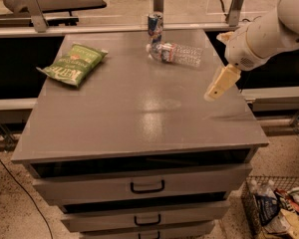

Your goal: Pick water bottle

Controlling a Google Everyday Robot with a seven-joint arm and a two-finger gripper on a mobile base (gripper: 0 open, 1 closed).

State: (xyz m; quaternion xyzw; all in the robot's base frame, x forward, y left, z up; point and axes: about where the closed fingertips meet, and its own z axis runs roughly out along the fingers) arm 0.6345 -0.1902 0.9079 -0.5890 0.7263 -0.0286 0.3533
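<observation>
The gripper point(216, 89) hangs over the grey cabinet top point(139, 118) near its right edge, open or clenched I cannot tell, with the water bottle point(178, 54) lying on its side beyond and left of it, label unreadable, beside an upright can point(155, 24).

Claw point(215, 90) over cabinet point(114, 113) right edge; water bottle point(177, 54) lying apart.

Grey drawer cabinet point(89, 187), speckled floor point(10, 220), wire basket point(247, 207) lower right, black cable point(21, 189)
</observation>
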